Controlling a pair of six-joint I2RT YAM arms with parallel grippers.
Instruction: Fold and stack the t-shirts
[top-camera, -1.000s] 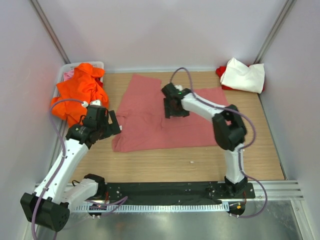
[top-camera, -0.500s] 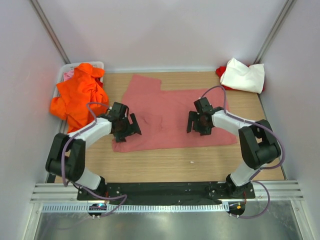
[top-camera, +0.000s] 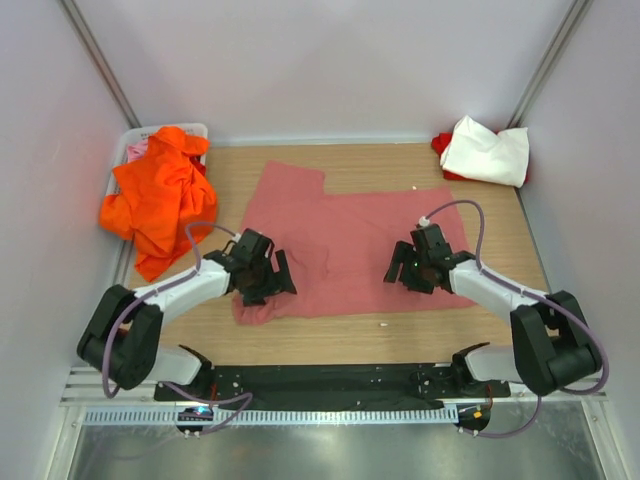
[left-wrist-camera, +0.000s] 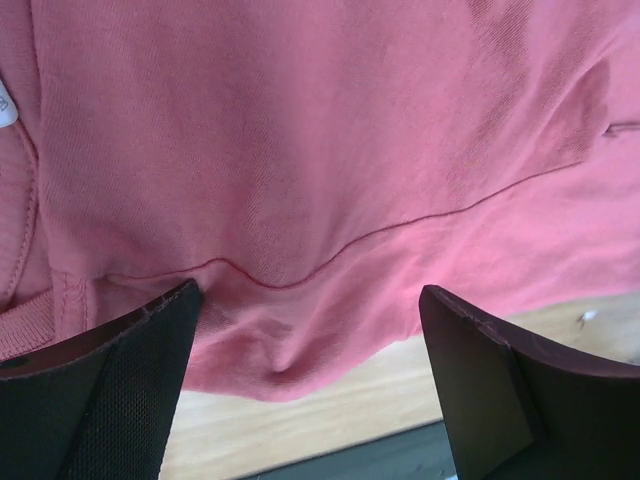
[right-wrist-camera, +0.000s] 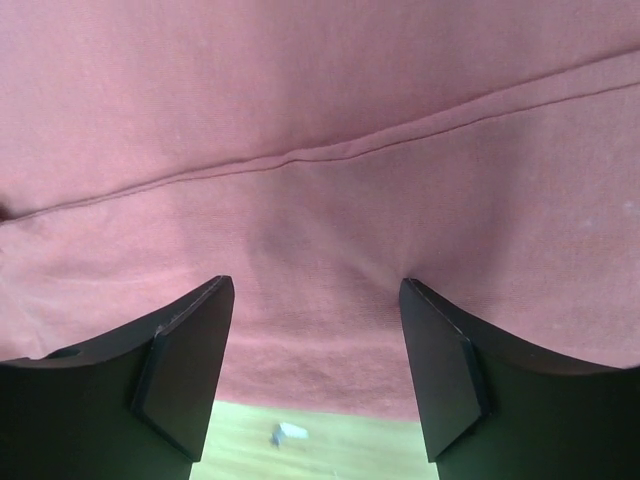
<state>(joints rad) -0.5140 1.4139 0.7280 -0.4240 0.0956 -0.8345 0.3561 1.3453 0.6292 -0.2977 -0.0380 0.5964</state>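
A dusty salmon-pink t-shirt (top-camera: 345, 235) lies spread flat across the middle of the table. My left gripper (top-camera: 272, 282) is low over its near left corner, jaws open, and the near hem (left-wrist-camera: 290, 350) bunches up between the fingers (left-wrist-camera: 110, 400). My right gripper (top-camera: 408, 270) is low over the near right hem, jaws open, its fingertips (right-wrist-camera: 445, 370) resting on flat cloth (right-wrist-camera: 320, 250). A bright orange t-shirt (top-camera: 160, 195) is heaped at the far left. At the far right corner lies a white t-shirt (top-camera: 488, 150) with a red one (top-camera: 441, 143) under it.
A white basket (top-camera: 130, 140) at the far left holds a lighter pink cloth (top-camera: 137, 150) behind the orange heap. A small white scrap (top-camera: 383, 324) lies on the wood just in front of the shirt's hem. Grey walls enclose three sides; a black rail (top-camera: 330, 380) runs along the near edge.
Both arms have swung toward the near edge: the left from beside the shirt's left side, the right from its middle. The shirt's near left corner has bunched up.
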